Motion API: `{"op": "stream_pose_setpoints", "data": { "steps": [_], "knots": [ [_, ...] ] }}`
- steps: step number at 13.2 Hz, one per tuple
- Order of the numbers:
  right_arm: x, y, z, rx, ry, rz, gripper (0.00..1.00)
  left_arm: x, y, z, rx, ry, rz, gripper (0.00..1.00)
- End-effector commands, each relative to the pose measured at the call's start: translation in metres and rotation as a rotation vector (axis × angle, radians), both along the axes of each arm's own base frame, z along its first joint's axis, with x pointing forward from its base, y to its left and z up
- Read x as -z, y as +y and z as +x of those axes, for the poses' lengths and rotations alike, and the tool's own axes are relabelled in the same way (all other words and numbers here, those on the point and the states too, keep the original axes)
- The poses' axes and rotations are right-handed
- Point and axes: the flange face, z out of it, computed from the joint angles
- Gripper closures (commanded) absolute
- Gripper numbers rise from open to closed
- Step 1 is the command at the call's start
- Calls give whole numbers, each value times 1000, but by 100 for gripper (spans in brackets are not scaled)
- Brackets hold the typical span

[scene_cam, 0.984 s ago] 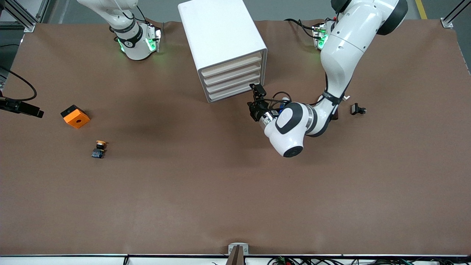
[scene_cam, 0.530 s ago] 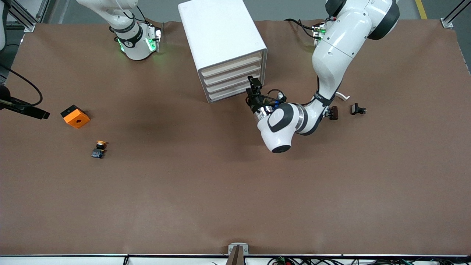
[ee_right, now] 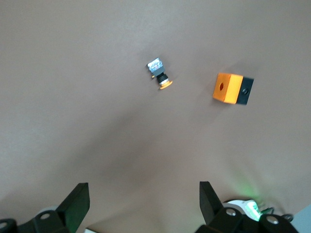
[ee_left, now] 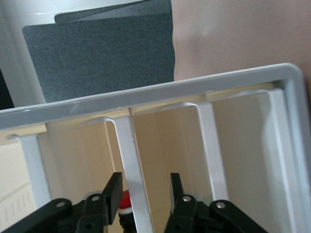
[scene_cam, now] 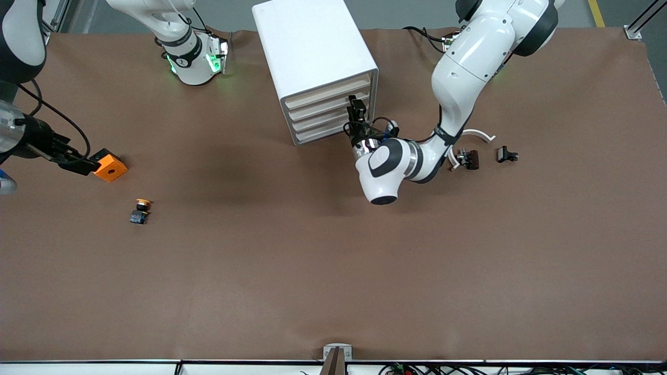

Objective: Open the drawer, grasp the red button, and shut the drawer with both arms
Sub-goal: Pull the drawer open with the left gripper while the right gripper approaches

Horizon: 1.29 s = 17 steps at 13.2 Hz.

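The white drawer cabinet (scene_cam: 312, 52) stands near the robots' bases, and its stacked drawer fronts (scene_cam: 331, 112) look shut. My left gripper (scene_cam: 357, 115) is at the drawer fronts, at the corner toward the left arm's end. In the left wrist view the left gripper (ee_left: 145, 187) is open, with one jaw on each side of a white drawer rail (ee_left: 131, 160). The button's red cap (ee_left: 125, 203) shows past that rail, beside one finger; I cannot tell what it rests in. My right gripper (scene_cam: 83, 164) is open and empty high above the table, well clear of the orange box (scene_cam: 110, 167). It also shows in the right wrist view (ee_right: 143, 199).
A like button with an orange-yellow cap (scene_cam: 140, 210) lies on the table nearer the front camera than the orange box; both show in the right wrist view (ee_right: 160, 76), (ee_right: 232, 89). Small black parts (scene_cam: 507, 154), (scene_cam: 467, 158) and a white curved piece (scene_cam: 477, 134) lie toward the left arm's end.
My left gripper has moved in to the drawer fronts. My right arm has come in from the table's edge, and its gripper now is high above the table.
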Motion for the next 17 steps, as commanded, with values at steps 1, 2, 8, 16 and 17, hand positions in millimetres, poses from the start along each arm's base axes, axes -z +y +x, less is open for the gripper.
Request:
{"op": "stream_pose_setpoints", "data": {
  "steps": [1,2,8,16,17],
  "knots": [
    [0,24,-5,75,14,-5,0,-5,-6,-11,3,33,1,62],
    [3,37,-8,111,22,7,0,-4,-7,-12,5,34,0,69],
    [17,103,-19,226,40,-21,0,-3,-5,-10,0,35,-1,95],
    [33,212,-41,377,-21,-56,0,8,22,23,-76,16,14,93],
    [36,225,-43,395,-37,-53,0,8,28,33,-99,4,11,93]
  ]
}}
